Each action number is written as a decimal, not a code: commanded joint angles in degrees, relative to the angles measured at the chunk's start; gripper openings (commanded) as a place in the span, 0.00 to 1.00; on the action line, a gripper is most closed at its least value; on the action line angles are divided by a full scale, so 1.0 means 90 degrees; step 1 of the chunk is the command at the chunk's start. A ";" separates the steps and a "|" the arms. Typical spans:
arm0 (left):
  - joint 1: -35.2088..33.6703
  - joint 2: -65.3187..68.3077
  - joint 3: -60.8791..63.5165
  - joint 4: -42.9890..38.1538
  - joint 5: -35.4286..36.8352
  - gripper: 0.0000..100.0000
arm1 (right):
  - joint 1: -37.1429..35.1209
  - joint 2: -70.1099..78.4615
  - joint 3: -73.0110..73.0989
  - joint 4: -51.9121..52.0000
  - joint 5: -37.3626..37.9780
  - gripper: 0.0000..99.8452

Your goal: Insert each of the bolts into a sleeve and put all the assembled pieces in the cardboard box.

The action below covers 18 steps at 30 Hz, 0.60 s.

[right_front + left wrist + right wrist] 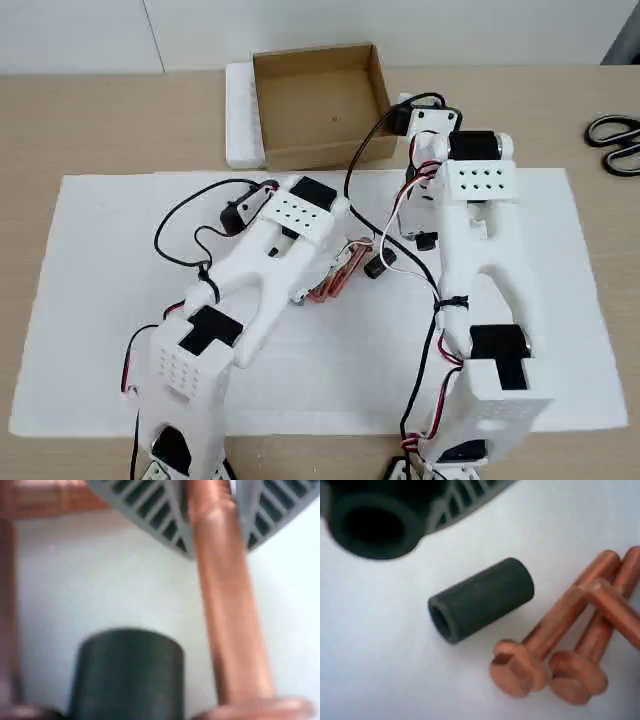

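My left gripper (215, 515) is shut on a copper bolt (227, 610), its shank running between the grey ribbed fingers (145, 505). A black sleeve (127, 675) stands close in front of it, and another bolt (7, 605) lies at the edge. In the high view this gripper (340, 262) sits low over the copper bolts (332, 280) at the mat's middle. My right gripper (395, 505) is shut on a black sleeve (372, 525). Below it a second sleeve (482, 597) lies on its side beside three bolts (545, 645). The cardboard box (265, 110) stands open at the back.
A white mat (100, 300) covers the table's middle. The box stands beside a white foam block (240, 120). Black scissors (615, 140) lie at the far right. Cables (190, 225) loop beside the left arm, and more hang between the arms.
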 commanded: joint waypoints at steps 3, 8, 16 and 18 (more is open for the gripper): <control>0.0039 -0.0098 -0.0024 0.0283 -0.0088 0.04 | 0.0015 -0.0220 -0.0107 -0.0063 0.0049 0.01; 0.0049 -0.0117 -0.0200 0.0713 -0.0596 0.04 | 0.0015 -0.0220 -0.0107 -0.0073 0.0049 0.01; 0.0049 -0.0723 -0.0532 0.0996 -0.1700 0.04 | 0.0015 -0.0220 -0.0107 -0.0073 0.0049 0.01; 0.0039 -0.1162 -0.0532 0.0996 -0.1993 0.04 | 0.0024 -0.0220 -0.0107 -0.0073 0.0059 0.01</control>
